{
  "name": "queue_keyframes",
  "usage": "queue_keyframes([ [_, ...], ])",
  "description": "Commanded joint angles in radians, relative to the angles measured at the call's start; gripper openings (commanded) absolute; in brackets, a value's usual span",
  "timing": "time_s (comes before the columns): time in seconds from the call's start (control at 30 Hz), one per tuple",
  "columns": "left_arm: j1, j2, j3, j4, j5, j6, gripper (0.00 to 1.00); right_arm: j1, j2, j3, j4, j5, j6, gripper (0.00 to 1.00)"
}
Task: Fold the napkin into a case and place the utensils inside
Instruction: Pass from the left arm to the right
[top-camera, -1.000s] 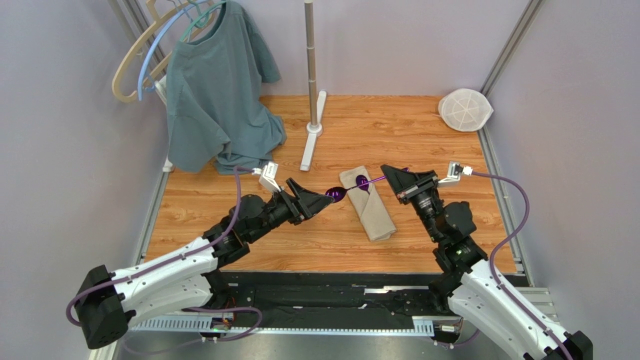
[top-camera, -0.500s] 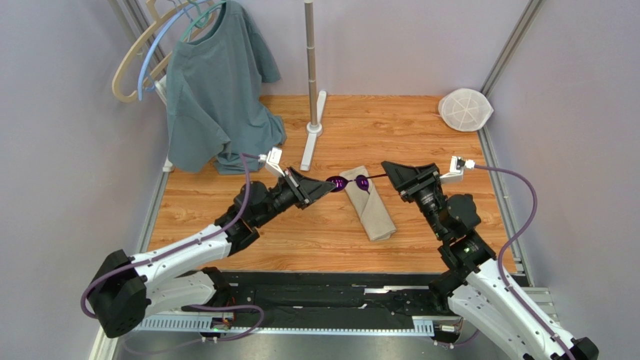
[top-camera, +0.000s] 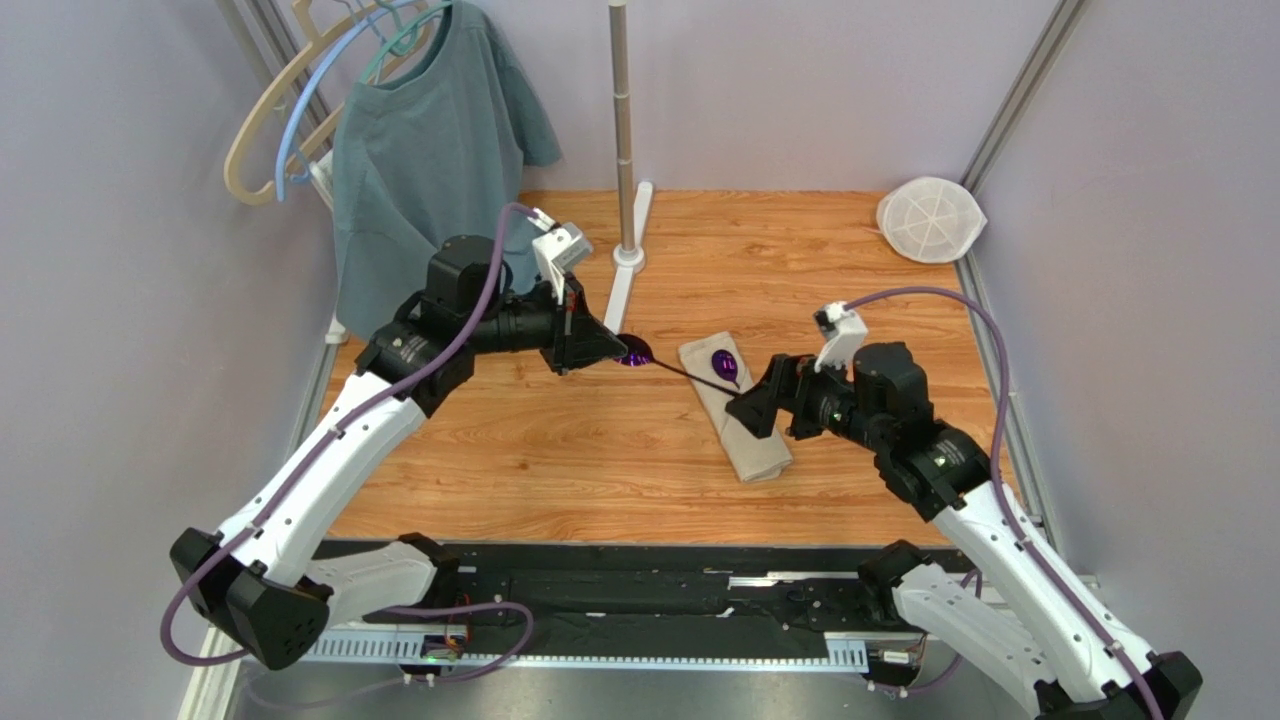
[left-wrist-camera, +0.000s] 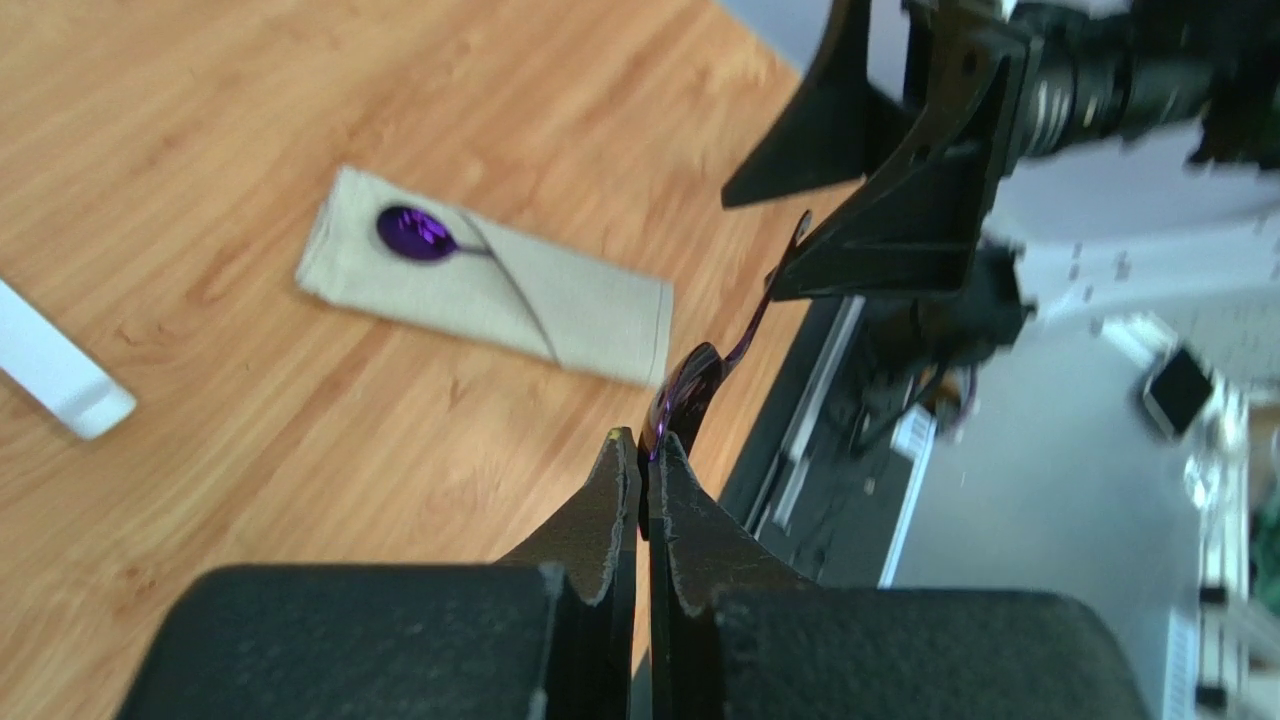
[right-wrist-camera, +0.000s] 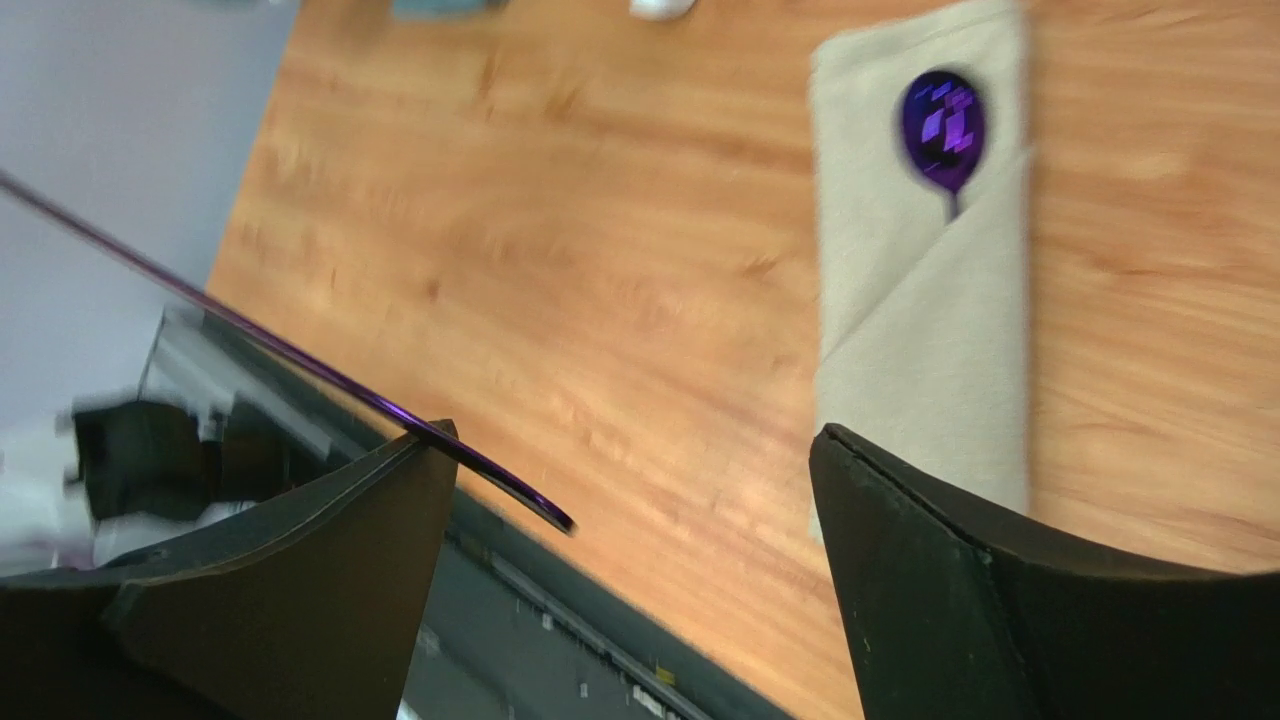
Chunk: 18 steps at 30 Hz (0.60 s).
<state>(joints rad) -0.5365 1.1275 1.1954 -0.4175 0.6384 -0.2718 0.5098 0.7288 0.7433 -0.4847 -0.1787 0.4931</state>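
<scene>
Lying on the wood-grain counter (top-camera: 601, 480), the folded beige case (top-camera: 747, 428) sits between the two arms. Its long axis runs on a diagonal from far-left to near-right in the overhead view, with the open mouth at the far end. One purple spoon (top-camera: 726, 362) is already tucked in, bowl showing at the mouth and handle buried toward the near end.

The right end effector (top-camera: 756, 408) hangs over the case with its fingers spread wide and nothing between them. The left end effector (left-wrist-camera: 649, 450) is pinched together on the bowl of the second spoon (top-camera: 639, 357), held in the air left of the case. That spoon's handle points at the right arm, and its tip ends close by one right finger (right-wrist-camera: 346, 525); contact cannot be told.

The likely trouble is the grip. A pinch on a smooth, curved bowl may let the spoon swivel or slip free. Nothing holds the case, so a handle pushed in at an angle could snag the flap, slide the cloth or nudge the first spoon out. The handle might also catch the right fingers.
</scene>
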Motion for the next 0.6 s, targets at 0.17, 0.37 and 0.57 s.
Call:
queue_keyframes([
  [0.17,0.001,0.109,0.142,-0.379,0.227,0.329,0.0,-0.002,0.092,0.068,0.122,-0.53,-0.16,0.87],
  [0.37,0.001,0.144,0.164,-0.328,0.336,0.287,0.0,0.032,0.138,0.022,0.273,-0.697,-0.084,0.73],
  [0.57,0.001,0.137,0.15,-0.279,0.365,0.241,0.0,0.064,0.213,0.011,0.337,-0.763,-0.05,0.57],
])
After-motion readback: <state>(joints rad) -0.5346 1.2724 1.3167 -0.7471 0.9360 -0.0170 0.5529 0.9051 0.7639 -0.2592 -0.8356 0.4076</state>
